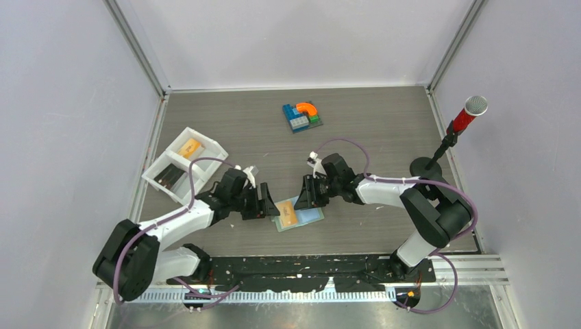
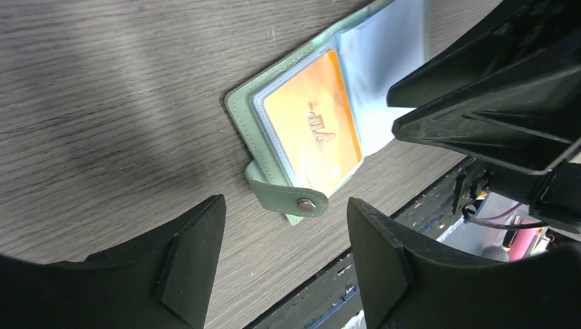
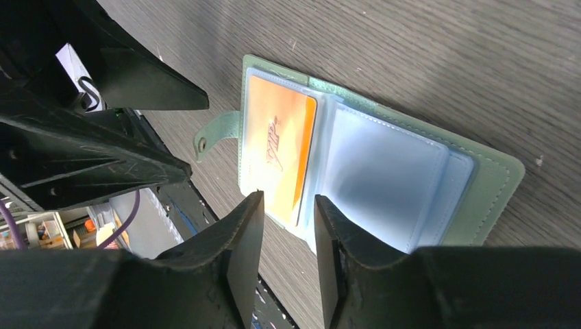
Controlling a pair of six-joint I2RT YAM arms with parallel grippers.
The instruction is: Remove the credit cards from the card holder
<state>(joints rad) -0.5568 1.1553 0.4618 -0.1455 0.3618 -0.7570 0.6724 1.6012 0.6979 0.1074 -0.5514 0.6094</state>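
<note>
Right hand (image 3: pixel 288 200), narrowly parted, sits at the orange credit card (image 3: pixel 276 147).

The small grey-green folding card holder (image 1: pixel 310 216) lies open and flat, near the middle, close to the front. A thin orange plastic card (image 1: pixel 288 216) sits in its left see-through blue sleeve.

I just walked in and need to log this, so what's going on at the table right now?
The card holder lies open on the table, one orange card tucked inside. The left gripper hovers open near its closure tab; the right gripper, fingers slightly apart, is at that card's edge. The white tray holds another orange card and a dark card.
</note>
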